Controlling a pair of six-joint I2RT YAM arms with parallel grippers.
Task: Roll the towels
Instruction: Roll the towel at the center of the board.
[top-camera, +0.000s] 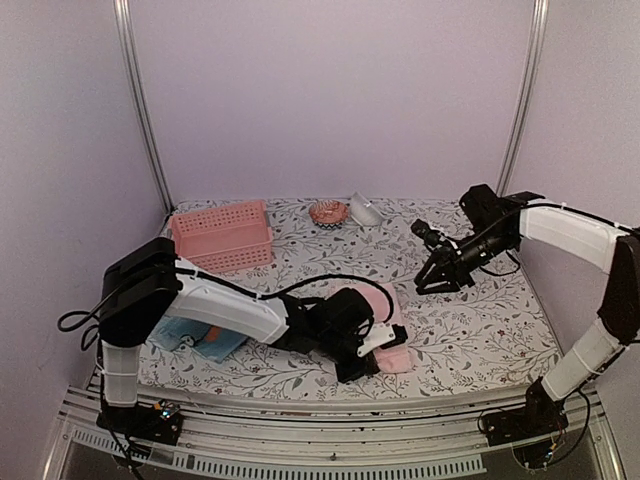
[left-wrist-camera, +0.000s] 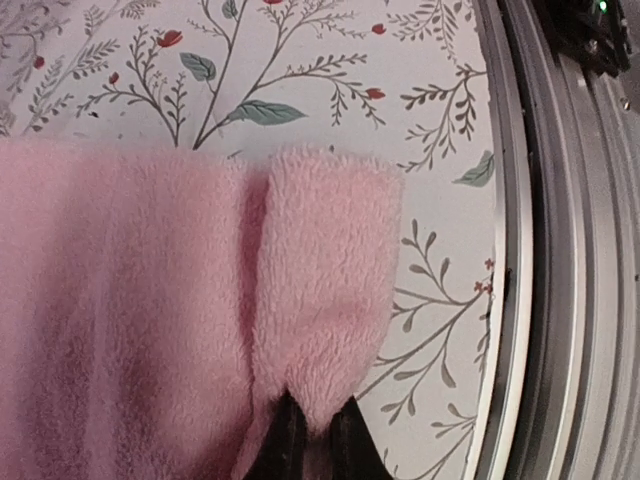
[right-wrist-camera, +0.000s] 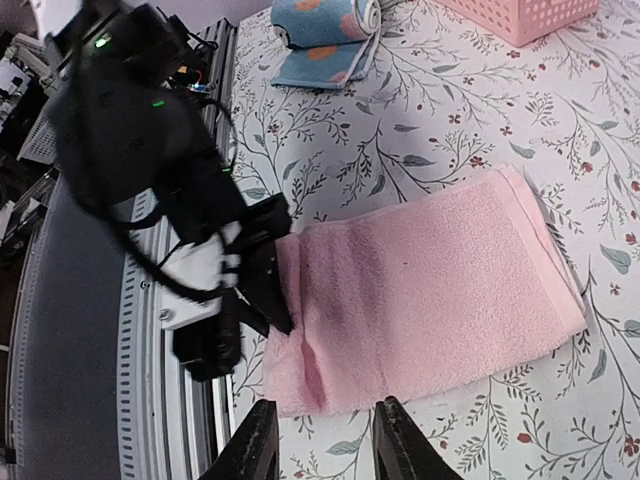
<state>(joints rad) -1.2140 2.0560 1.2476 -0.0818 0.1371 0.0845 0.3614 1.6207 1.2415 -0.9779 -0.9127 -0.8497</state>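
- The pink towel (right-wrist-camera: 430, 290) lies flat on the flowery surface (top-camera: 480, 330), close to the near edge and about in the middle between the two arms.
- One short end of the pink towel is folded up into a small fold. The other end lies flat.
- The left arm reaches across low over the surface to that folded end.
- The left gripper (left-wrist-camera: 318, 435) is pinched on the fold of the pink towel. Its two dark fingertips (left-wrist-camera: 288, 440) sit close together with the fluffy cloth squeezed between them.
- The right arm is lifted up above the surface, off to the right of the pink towel.
- The right gripper (right-wrist-camera: 325, 445) has its fingers apart, with nothing between them. It hangs in the air and touches no towel.
- The blue towel with orange spots (right-wrist-camera: 325, 35) is on the left side of the surface, well apart from the pink towel. It looks rolled up, and the left arm hides part of it from above.
- A pink plastic basket (top-camera: 222, 235) full of little holes stands at the far left of the surface, beyond the blue towel.
- A small round orange-brown thing (top-camera: 328, 212) and a small white thing (top-camera: 365, 211) sit by the back wall. What they are cannot be told.
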